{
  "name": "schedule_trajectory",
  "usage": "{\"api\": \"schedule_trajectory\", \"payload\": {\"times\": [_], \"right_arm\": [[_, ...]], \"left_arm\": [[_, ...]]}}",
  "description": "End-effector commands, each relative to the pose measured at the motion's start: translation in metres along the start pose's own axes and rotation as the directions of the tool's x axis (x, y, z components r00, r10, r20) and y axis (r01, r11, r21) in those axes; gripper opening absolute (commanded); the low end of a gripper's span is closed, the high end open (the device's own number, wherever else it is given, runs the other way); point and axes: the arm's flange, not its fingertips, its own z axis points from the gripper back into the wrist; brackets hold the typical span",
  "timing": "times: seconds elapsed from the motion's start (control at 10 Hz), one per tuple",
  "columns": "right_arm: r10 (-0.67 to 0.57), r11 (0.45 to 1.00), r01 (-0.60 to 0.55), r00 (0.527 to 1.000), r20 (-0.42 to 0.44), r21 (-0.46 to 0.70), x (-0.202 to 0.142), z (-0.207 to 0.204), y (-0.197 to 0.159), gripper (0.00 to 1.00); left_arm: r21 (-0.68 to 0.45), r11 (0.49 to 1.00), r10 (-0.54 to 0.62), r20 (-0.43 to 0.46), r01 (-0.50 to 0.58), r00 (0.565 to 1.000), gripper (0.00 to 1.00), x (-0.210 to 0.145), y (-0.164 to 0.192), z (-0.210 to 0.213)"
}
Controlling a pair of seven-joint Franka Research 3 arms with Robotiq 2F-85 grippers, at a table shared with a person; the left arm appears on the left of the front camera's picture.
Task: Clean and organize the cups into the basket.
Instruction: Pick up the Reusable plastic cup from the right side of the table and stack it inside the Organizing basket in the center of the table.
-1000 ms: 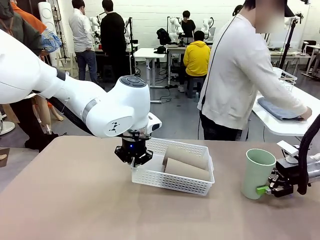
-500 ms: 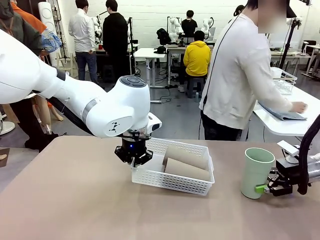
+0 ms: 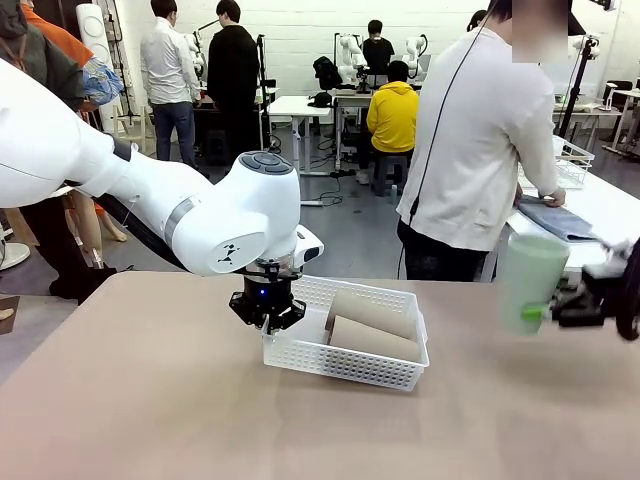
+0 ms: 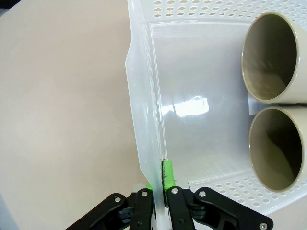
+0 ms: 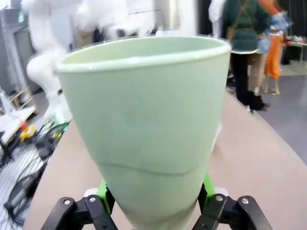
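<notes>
Blurry mint cup (image 3: 531,282) in front view

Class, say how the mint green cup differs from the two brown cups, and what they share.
The mint green cup is upright; the brown cups lie on their sides. The right gripper holds the mint green cup in the air; the brown cups rest in the white basket. Colours differ: pale green against kraft brown. All are tall, tapered, handleless.
</notes>
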Motion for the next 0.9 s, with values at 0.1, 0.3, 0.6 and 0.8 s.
{"api": "schedule_trajectory", "payload": {"times": [0.1, 0.3, 0.6, 0.8], "right_arm": [[-0.058, 0.99, 0.055, 0.998, -0.018, -0.127, 0.102, 0.007, 0.036, 0.0], [-0.091, 0.985, 0.086, 0.995, -0.028, -0.152, 0.116, 0.008, 0.035, 0.0], [-0.028, 0.993, 0.026, 0.999, -0.017, -0.115, 0.121, 0.023, 0.04, 0.0], [-0.028, 0.993, 0.026, 0.999, -0.017, -0.115, 0.121, 0.023, 0.04, 0.0]], "left_arm": [[0.001, 1.0, -0.002, 0.003, 0.002, 1.0, 0.0, 0.0, -0.001, 0.0], [0.001, 1.0, -0.002, 0.003, 0.002, 1.0, 0.0, 0.0, -0.001, 0.0], [0.001, 1.0, -0.002, 0.003, 0.002, 1.0, 0.0, 0.0, -0.001, 0.0], [0.001, 1.0, -0.002, 0.003, 0.002, 1.0, 0.0, 0.0, -0.001, 0.0]]}}
